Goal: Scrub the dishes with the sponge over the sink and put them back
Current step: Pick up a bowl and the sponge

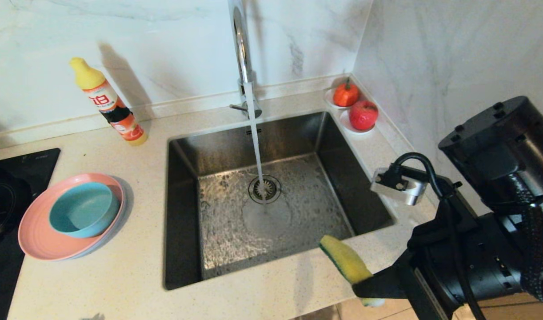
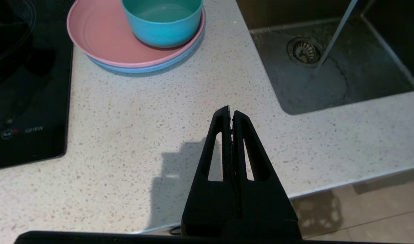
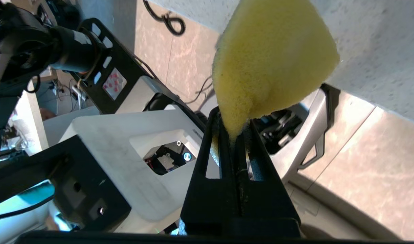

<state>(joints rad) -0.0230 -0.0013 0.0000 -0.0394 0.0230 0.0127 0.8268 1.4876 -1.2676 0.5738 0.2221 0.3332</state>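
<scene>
My right gripper [image 1: 362,284] is shut on the yellow sponge [image 1: 345,258], which has a green scouring side and sticks up over the counter's front edge, in front of the sink's right end. From the right wrist, the sponge [image 3: 271,61] bulges out of the pinched jaws of that gripper [image 3: 234,130]. A teal bowl [image 1: 83,209] sits in a pink plate [image 1: 36,238] on a pale bluish plate [image 1: 120,218], left of the sink. The left gripper [image 2: 230,112] hangs shut and empty above the counter near that stack: bowl [image 2: 163,20], pink plate [image 2: 102,34].
Water runs from the chrome tap [image 1: 241,44] onto the strainer drain [image 1: 265,189]. A dish soap bottle [image 1: 107,102] stands at the back left. Two saucers with red fruit [image 1: 363,114] sit behind the sink. A black hob [image 1: 13,178] lies at the far left.
</scene>
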